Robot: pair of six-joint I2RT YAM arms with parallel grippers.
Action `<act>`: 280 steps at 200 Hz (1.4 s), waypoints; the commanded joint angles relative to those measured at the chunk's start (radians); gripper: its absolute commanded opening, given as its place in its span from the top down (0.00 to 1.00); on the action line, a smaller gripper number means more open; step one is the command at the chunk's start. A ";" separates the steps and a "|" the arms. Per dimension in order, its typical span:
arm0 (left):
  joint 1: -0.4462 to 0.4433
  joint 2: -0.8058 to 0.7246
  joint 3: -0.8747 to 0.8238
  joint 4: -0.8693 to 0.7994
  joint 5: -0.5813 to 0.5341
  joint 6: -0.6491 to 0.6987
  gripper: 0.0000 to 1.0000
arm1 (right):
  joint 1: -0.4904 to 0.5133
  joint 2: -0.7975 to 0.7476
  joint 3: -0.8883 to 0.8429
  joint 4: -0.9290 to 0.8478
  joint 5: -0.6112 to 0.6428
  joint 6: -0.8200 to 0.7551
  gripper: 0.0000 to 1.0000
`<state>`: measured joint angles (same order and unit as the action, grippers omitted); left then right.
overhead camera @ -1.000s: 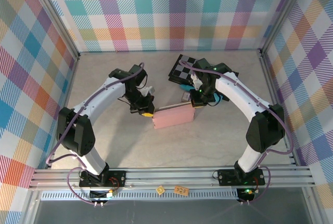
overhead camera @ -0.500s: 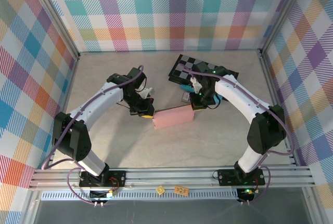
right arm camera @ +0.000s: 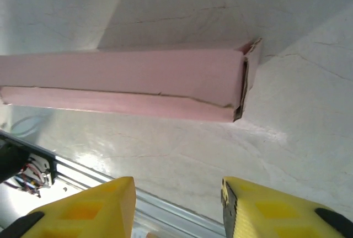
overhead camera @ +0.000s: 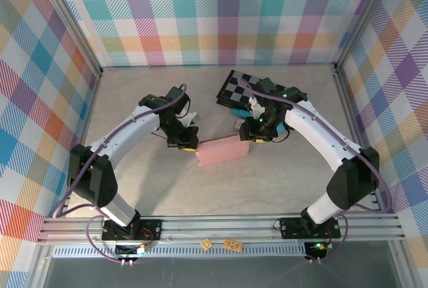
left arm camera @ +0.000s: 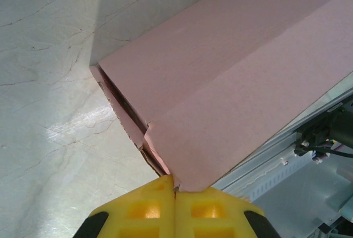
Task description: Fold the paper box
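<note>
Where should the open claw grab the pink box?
Probably its right end, from above, the right claw pinching the paper box across its short width; it lies flat and long, and that end flap stands slightly ajar.

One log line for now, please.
left gripper: shut on paper box corner | right gripper: open, clear of other end | box: lying on table

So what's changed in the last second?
The left arm sank lower at the elbow, then the right arm swung its elbow out toward the near right. Nothing was grabbed; the right gripper opened. The box stayed put; the left gripper is shut on its corner, the right gripper open by its other end.
</note>
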<state>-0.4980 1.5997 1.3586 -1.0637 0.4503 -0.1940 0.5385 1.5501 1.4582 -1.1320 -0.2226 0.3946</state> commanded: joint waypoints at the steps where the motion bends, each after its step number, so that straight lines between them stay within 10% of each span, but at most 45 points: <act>1: -0.017 0.029 0.017 -0.025 -0.028 0.003 1.00 | -0.011 -0.044 -0.007 0.018 -0.054 0.143 0.51; 83: -0.028 0.029 0.023 -0.025 -0.030 -0.002 1.00 | -0.073 -0.158 -0.292 0.487 -0.281 0.929 0.31; 218: -0.031 0.016 0.037 -0.022 -0.032 -0.010 1.00 | -0.104 -0.098 -0.421 0.583 -0.308 0.955 0.47; 280: 0.003 -0.129 -0.036 0.155 0.079 -0.214 0.68 | -0.105 -0.079 -0.424 0.575 -0.290 0.925 0.55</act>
<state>-0.5125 1.5673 1.3586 -1.0042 0.4591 -0.2752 0.4377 1.4475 1.0527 -0.5381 -0.5255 1.3449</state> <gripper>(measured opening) 0.307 0.459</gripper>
